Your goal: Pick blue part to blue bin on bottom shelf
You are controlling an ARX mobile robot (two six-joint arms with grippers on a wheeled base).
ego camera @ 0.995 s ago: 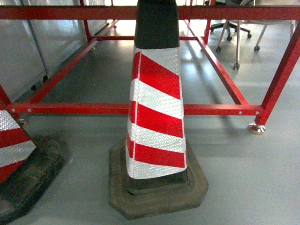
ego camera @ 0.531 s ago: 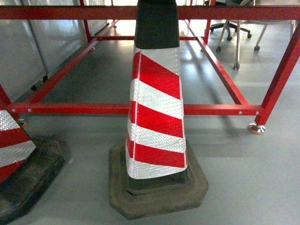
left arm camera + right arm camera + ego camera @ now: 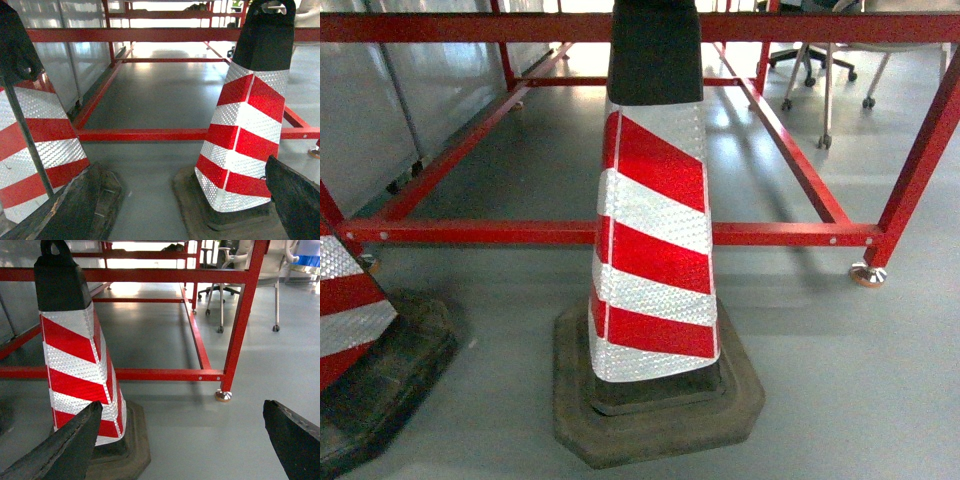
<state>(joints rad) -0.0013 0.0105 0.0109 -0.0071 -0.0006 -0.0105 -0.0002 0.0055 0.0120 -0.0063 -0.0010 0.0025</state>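
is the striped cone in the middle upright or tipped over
Upright. The striped cone stands straight on its dark base, which lies flat on the grey floor, in front of the red frame.

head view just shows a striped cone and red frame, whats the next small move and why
Probably steer the base around the cone: it fills the view ahead, the red frame behind holds nothing, and something blue, maybe a bin, shows far off to the right. The right claw is open and empty.

All three views look forward, low, sharing the striped cone [image 3: 655, 220].
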